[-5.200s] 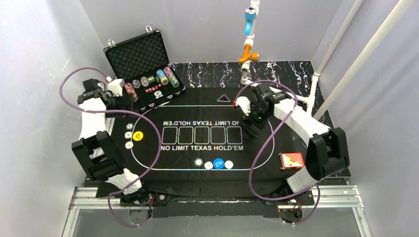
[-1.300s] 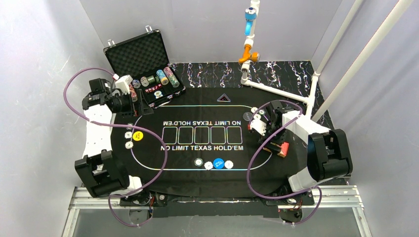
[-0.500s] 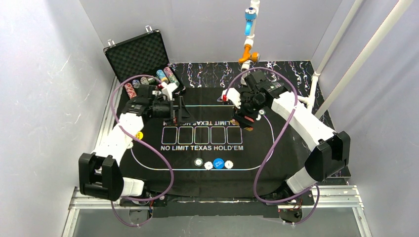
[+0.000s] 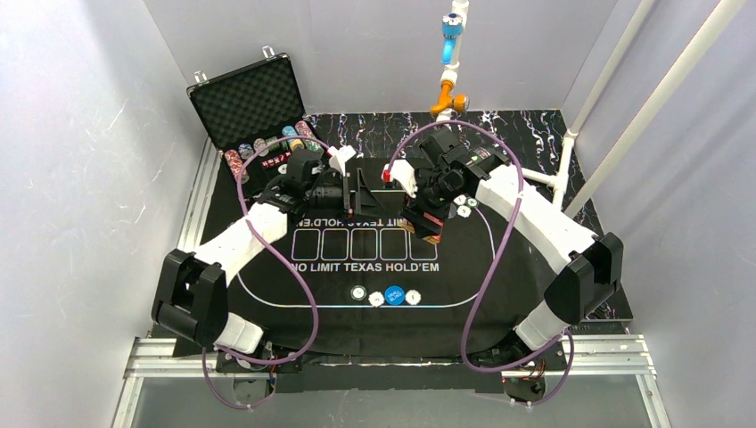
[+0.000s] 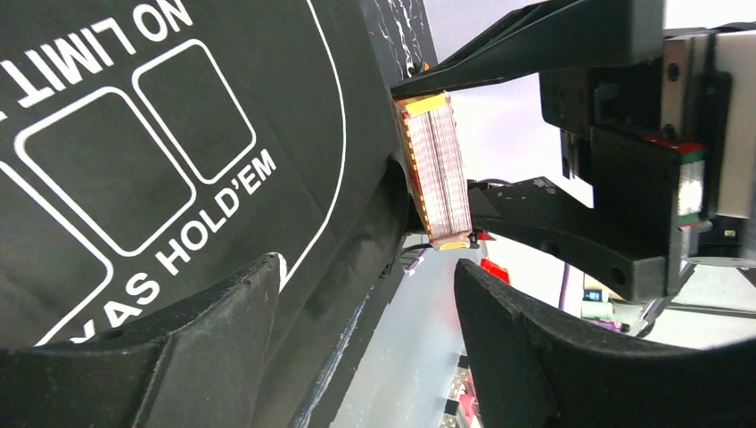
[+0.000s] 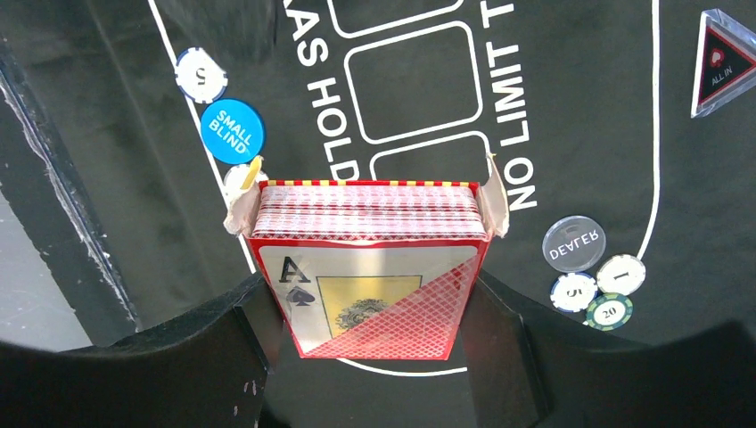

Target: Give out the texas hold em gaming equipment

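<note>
Fingers of the right gripper (image 4: 419,221) clamp the red deck (image 4: 429,234) above the tabletop's (image 4: 535,125) far middle. The left gripper (image 4: 379,198) faces it, spread open. From the left wrist, the deck's striped edge stands upright between black fingers (image 5: 553,27). From the right wrist, an ace-of-spades carton (image 6: 370,303) with its flaps open holds red-patterned cards (image 6: 370,209).

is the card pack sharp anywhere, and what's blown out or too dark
Right wrist view: the card pack is sharp, the SMALL BLIND button readable. Left wrist view: the pack's edge is crisp, the background behind it blown out white, the left gripper dark and soft. Top view: evenly lit, the pack small and hard to make out.
</note>
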Action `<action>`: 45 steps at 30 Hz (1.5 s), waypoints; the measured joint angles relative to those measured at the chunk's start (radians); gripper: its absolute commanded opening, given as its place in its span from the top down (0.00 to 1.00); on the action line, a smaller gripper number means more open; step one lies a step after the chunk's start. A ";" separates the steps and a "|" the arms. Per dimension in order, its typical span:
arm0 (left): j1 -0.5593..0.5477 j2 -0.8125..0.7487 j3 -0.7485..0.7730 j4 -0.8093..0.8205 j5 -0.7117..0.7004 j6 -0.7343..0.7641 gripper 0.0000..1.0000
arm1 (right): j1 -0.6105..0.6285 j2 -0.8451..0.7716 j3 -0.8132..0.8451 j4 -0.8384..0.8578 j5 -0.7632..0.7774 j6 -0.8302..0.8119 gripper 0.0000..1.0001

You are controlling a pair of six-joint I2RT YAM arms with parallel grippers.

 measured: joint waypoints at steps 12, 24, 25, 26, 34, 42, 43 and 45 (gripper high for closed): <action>-0.087 0.075 0.000 0.096 0.002 -0.111 0.37 | 0.045 0.000 0.004 -0.004 0.025 0.025 0.95; -0.117 0.094 0.000 0.206 0.022 -0.211 0.42 | 0.068 0.000 0.004 -0.004 0.062 0.027 0.94; -0.120 0.094 0.000 0.211 0.021 -0.214 0.43 | 0.068 0.000 0.004 -0.004 0.065 0.028 0.94; -0.121 0.093 -0.001 0.216 0.021 -0.217 0.45 | 0.069 0.000 0.004 -0.004 0.065 0.028 0.93; -0.165 0.122 -0.008 0.252 0.013 -0.256 0.74 | 0.079 0.002 0.022 0.001 0.072 0.027 0.91; -0.169 0.150 -0.007 0.288 0.021 -0.327 1.00 | 0.086 -0.005 0.003 0.027 0.138 0.054 0.03; -0.165 0.150 -0.007 0.287 0.022 -0.326 1.00 | 0.088 -0.015 -0.005 0.042 0.151 0.073 0.02; -0.156 0.150 -0.007 0.287 0.032 -0.327 1.00 | 0.087 -0.043 -0.011 0.073 0.180 0.103 0.02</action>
